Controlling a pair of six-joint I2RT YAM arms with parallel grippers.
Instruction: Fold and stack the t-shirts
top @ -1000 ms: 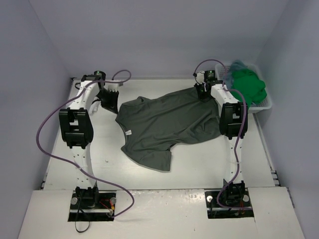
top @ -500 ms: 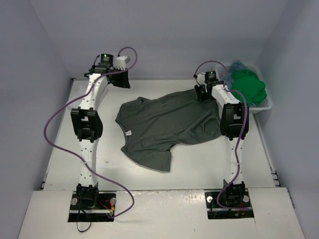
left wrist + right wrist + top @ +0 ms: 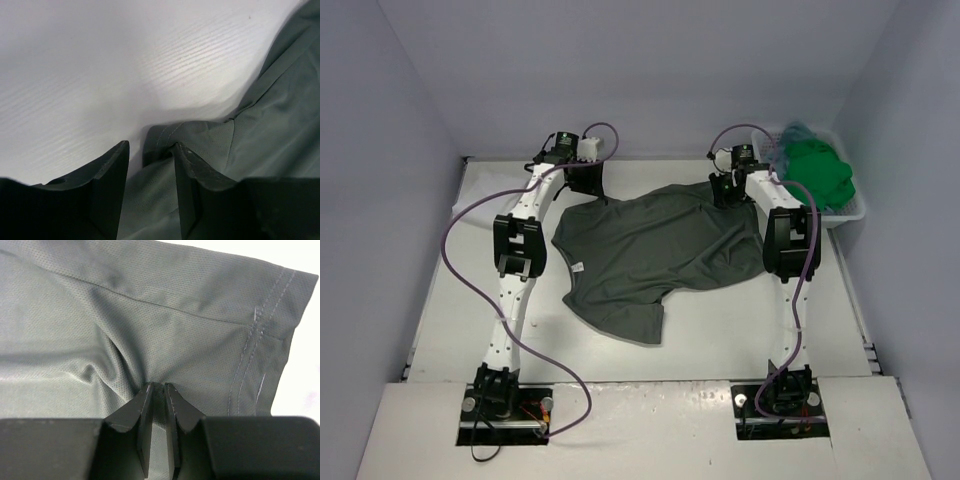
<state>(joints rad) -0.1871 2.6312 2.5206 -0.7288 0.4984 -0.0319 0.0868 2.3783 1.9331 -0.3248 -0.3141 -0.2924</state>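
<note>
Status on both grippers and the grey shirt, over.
Left gripper open, astride an edge of the dark grey t-shirt. Right gripper shut on its far right part. Shirt spread out, unfolded. Nothing in the way.

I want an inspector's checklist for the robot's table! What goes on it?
Surface: white table, flat.
Job's things: dark grey t-shirt spread unfolded mid-table; green t-shirt and teal-blue cloth heaped in the white lattice basket, far right.
Clutter: nothing seen.
Grippers: left gripper open, a shirt hem between its fingers; right gripper pinching the grey shirt's far right part.
Cables: purple cables loop along both arms.
Surroundings: pale lilac walls on three sides.
</note>
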